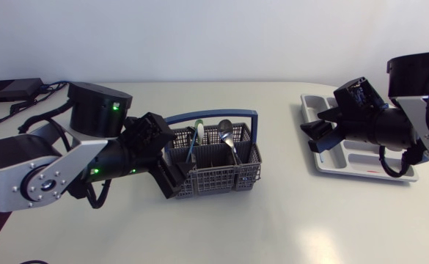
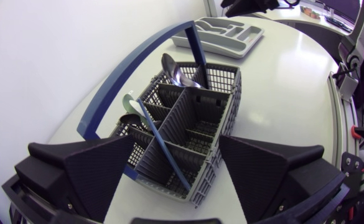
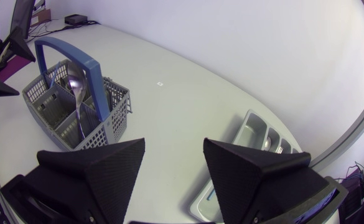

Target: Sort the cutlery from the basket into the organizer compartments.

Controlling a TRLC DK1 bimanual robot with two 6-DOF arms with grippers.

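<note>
— Which arm is better placed?
— The left claw [image 2: 177, 149], released, brackets one end of the grey mesh basket with blue handle [image 1: 221, 177], mid-bench; steel spoons [image 1: 226, 130] stand bowl-up just ahead. The right claw [image 1: 318, 130], released and empty, hovers over the grey organizer tray [image 1: 364, 163].

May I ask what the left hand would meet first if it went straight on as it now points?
Most likely the near wall of the grey plastic mesh basket, ahead of the left hand.
</note>
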